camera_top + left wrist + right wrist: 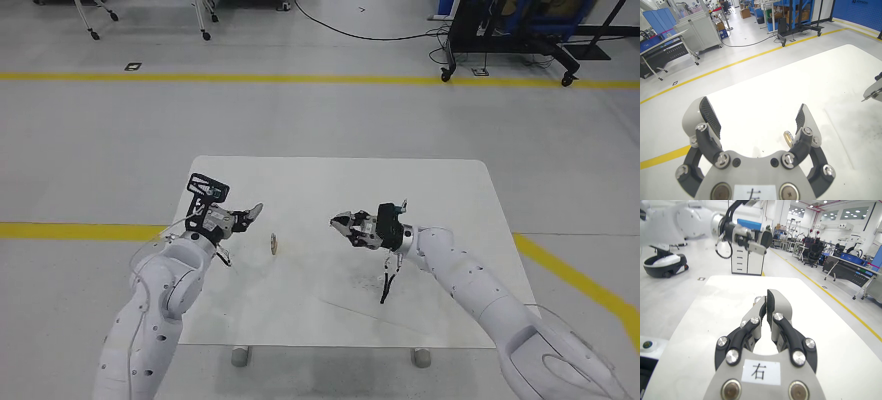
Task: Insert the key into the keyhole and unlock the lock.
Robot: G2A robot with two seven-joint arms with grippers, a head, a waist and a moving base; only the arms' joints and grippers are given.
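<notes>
Left pincer (753, 108): fingers spread wide apart with nothing between them; it hangs over the left part of the table (772, 91).
Right pincer (767, 298): fingers pressed together, held above the middle of the table and pointing toward the left pincer.
Key (865, 98): a thin flat metal sliver pokes out from the tips of the right pincer in the left wrist view; the fingers cover the rest of it, so it is hard to make out more.
Lock (788, 137): a small brass padlock with a silver shackle, standing on the table. In the left wrist view it sits just beside one finger of the left pincer, but I cannot tell whether they touch.
Lock from above (273, 242): between the left pincer (245, 215) and the right pincer (340, 224), nearer the left one and apart from both.
Lock from the right wrist (756, 300): it peeks out past the closed fingertips, partly hidden by them.
Table surface (430, 190): white, with dark scuff marks (368, 284) under the right arm.
Floor: grey, with a yellow line (300, 77) beyond the table.
</notes>
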